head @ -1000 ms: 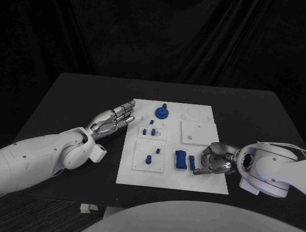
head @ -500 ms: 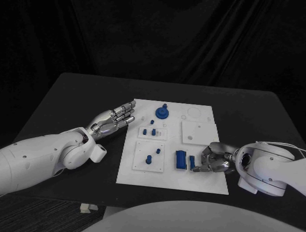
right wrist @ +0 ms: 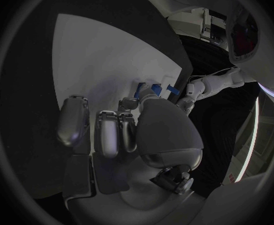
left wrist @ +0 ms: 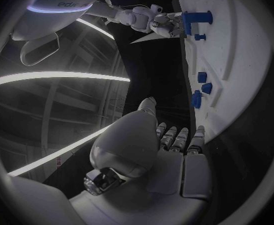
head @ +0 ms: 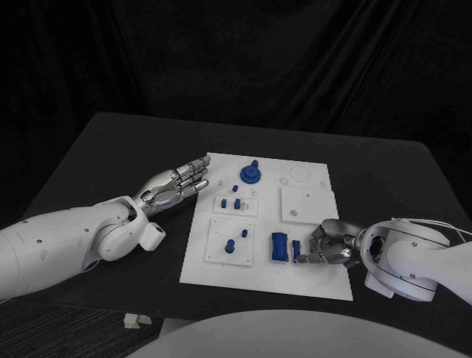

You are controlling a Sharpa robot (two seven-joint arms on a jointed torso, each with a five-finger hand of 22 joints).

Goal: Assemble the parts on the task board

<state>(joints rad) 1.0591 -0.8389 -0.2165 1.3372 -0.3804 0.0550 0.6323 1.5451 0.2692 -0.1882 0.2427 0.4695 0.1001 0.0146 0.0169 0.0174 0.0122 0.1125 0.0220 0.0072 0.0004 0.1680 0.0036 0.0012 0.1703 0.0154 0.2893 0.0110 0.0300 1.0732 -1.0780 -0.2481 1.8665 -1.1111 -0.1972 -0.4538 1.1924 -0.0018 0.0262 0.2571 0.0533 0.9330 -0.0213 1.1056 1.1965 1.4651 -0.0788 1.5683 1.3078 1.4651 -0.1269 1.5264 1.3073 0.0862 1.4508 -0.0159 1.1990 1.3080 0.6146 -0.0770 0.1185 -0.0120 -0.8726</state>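
Right hand curls over the small, stiff, deep blue plastic block near the white task board's front edge, grip unclear, best pinched by its long sides.

Left hand hovers open above table just beside task board's left edge, blocking approach there. Right hand sits on board's near right part, against the blue block. Far board edge and far table open.
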